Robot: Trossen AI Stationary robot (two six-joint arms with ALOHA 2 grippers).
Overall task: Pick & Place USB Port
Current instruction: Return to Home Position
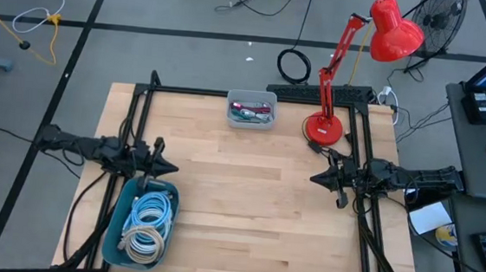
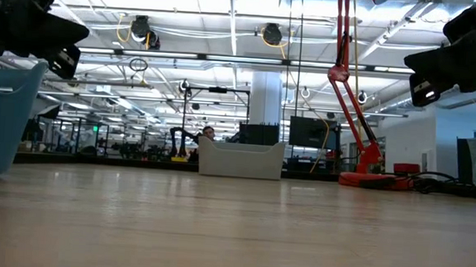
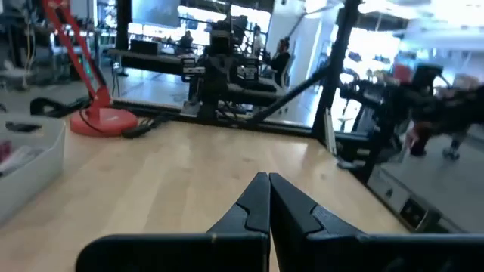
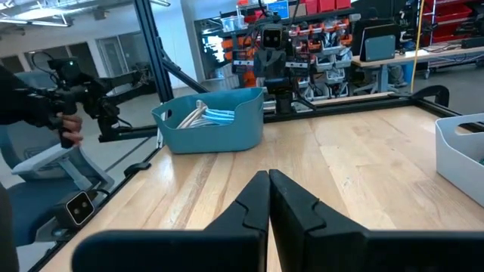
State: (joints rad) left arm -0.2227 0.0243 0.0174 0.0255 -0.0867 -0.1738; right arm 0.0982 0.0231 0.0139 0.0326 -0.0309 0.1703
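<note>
Pale cables fill blue bin beside left gripper | it and right gripper pressed together, empty | gray bin farther off, coloured cables inside

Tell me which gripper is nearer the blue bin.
Left. The left gripper hangs at the rim of the blue bin; the right gripper sits across the table, near the red lamp.

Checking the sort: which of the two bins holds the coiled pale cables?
The blue plastic bin at the left edge of the wooden table; the small gray bin at its far edge holds pink and green items instead.
</note>
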